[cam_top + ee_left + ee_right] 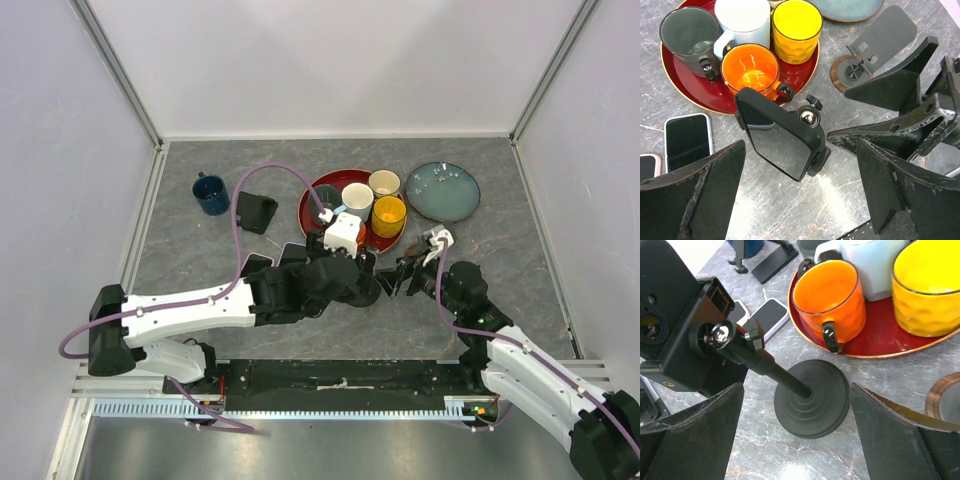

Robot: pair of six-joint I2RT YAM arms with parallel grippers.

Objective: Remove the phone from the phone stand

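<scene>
the phone stand (812,397) sits on the table (500,260) at mid-table, just near of the red tray (687,87). its round base rests flat and a thin pole rises at a slant to a ball joint (720,335). the phone (777,142) is clamped in the holder on top of that joint, tilted, with its dark screen facing the left wrist camera.

the left gripper (800,147) hovers at the phone, jaws wide apart, one finger on each side of it in the wrist view; no finger touches it. the right gripper (796,390) comes in from the right, jaws also spread, framing the pole and base without contact.

on the tray, an orange cup (750,70) stands nearest the stand and a yellow cup (796,25) sits beyond it. a spare phone (687,142) lies flat left of the stand. a second stand (852,70) with a wooden base sits to the right.
</scene>
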